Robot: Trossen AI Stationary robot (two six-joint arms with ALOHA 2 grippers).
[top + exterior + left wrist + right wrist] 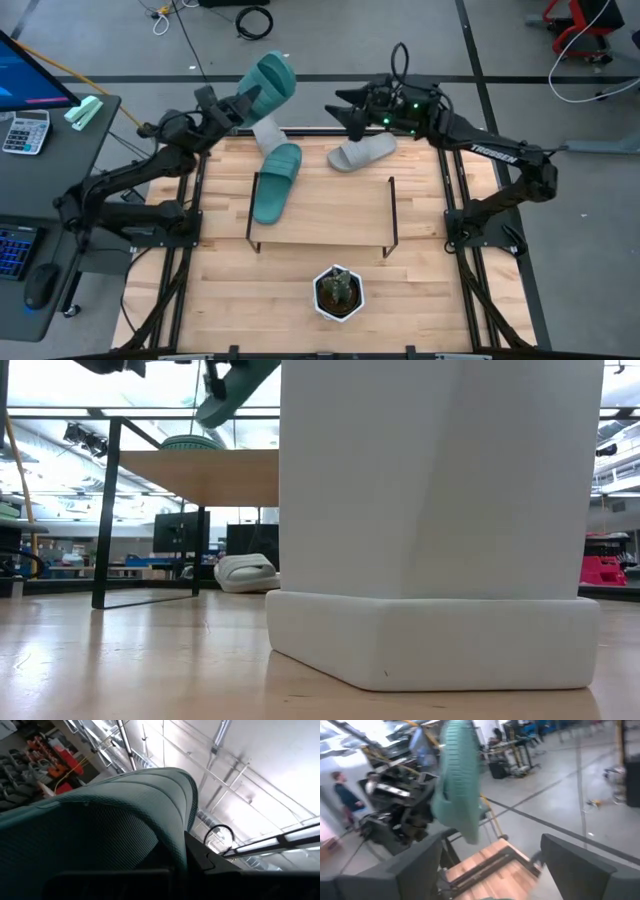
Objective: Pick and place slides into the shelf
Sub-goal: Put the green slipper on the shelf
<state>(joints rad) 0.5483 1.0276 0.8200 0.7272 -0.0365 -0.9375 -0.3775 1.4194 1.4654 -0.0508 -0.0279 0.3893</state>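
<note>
My left gripper [236,106] is shut on a teal slide [270,78], held in the air above the table's far edge; this slide fills the left wrist view [115,820]. The second teal slide [277,181] lies on the left part of the shelf top [340,215], its far end overhanging. One grey slide [363,152] lies sole-down on the table beyond the shelf; another [268,134] shows partly beneath the lifted slide. My right gripper [346,114] hovers open just beyond the grey slide, with nothing between its fingers [492,870]. My left gripper holds the teal slide by the end nearest the arm [248,100], coming from the table's left side. The slide is lifted clear and tilts up and away from the fingers toward the far right. The slide itself hides how the fingers sit on it.
A white pot with a cactus [338,292] stands near the table's near edge and fills the low view [440,520]. The shelf's black legs [108,510] stand mid-table. A desk with a calculator [25,130] is off to the left. People [342,795] stand in the room.
</note>
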